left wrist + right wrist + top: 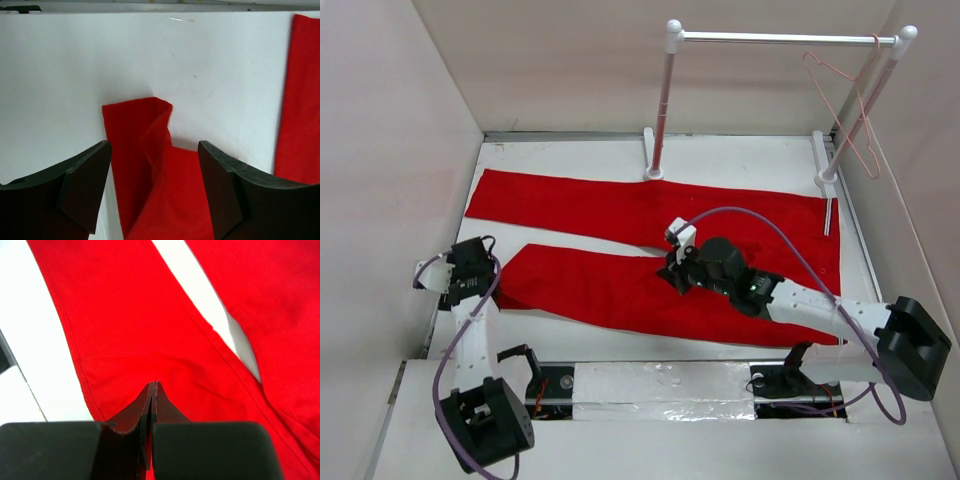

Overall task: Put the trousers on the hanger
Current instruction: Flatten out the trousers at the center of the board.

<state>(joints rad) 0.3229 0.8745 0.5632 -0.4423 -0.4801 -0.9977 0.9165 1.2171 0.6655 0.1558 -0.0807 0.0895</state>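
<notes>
The red trousers (620, 210) lie flat on the white table with both legs pointing left. The pinkish wire hanger (845, 110) hangs from the right end of the rack bar, apart from the trousers. My left gripper (488, 276) is open; in the left wrist view it (154, 150) straddles the folded cuff end of the near leg (150, 150) without closing on it. My right gripper (678, 268) is over the middle of the near leg. In the right wrist view it (152, 385) is shut, tips above the creased fabric (125, 315), holding nothing.
A white-posted rack with a metal bar (780, 38) stands at the back right, its feet (653, 160) on the table behind the trousers. Beige walls close in the left, back and right. A taped strip (660, 385) runs along the near edge between the arm bases.
</notes>
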